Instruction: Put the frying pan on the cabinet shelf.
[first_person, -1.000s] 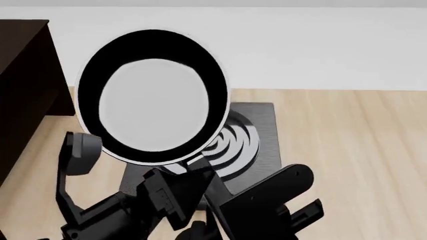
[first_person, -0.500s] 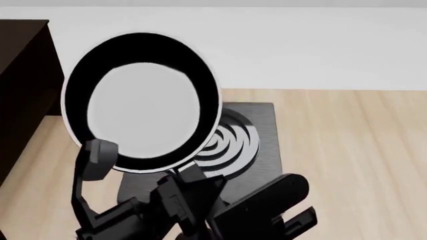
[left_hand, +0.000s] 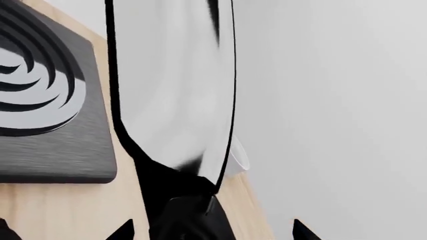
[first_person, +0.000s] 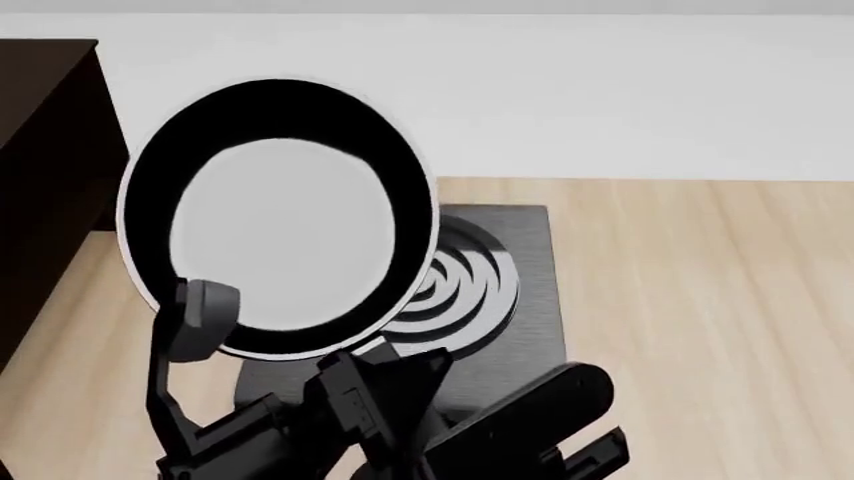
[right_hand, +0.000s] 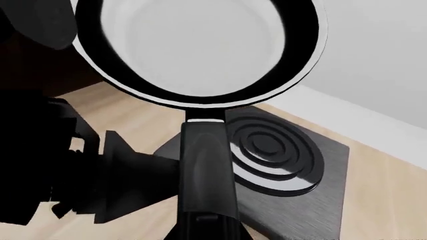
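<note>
The right gripper (right_hand: 203, 225) clasps the long black handle of the round black frying pan with pale grey base (first_person: 278, 218), held raised and tilted above the square black ringed stove plate (first_person: 501, 290) on the light wooden counter (first_person: 694, 300). The left gripper's (first_person: 354, 400) spread cannot be told. The near-black wooden cabinet (first_person: 47, 180) stands beside the pan.

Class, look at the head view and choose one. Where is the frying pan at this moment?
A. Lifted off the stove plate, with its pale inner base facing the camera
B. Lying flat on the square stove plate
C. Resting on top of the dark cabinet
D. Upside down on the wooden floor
A: the frying pan is raised and tilted, so its pale base faces the head camera, with the stove plate behind and below it and the cabinet off to its side.
</note>
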